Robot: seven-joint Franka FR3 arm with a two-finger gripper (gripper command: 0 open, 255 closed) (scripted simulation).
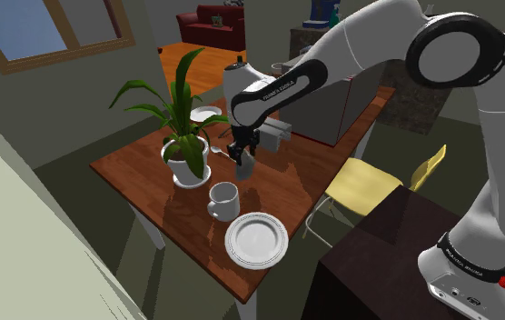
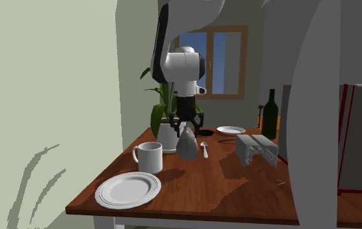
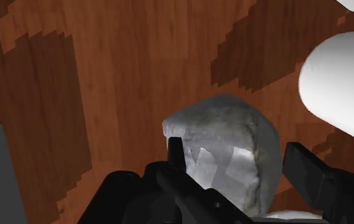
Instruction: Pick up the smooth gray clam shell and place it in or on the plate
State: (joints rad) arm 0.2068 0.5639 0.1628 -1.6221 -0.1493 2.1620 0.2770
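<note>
The end effector point(image 2: 187, 128) is clenched on the gray shell point(image 2: 187, 144), which hangs between its fingers over the worktop point(image 2: 238, 188), near the mug point(image 2: 148, 157). The grasp looks done. Carrying the shell to the bare white plate point(image 2: 127, 190) and releasing it are left. Whether the shell clears the wood is hard to tell, and the fingers hide its top.

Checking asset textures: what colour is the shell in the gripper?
The shell is mottled pale grey with whitish patches. It shows best in the wrist view.
</note>
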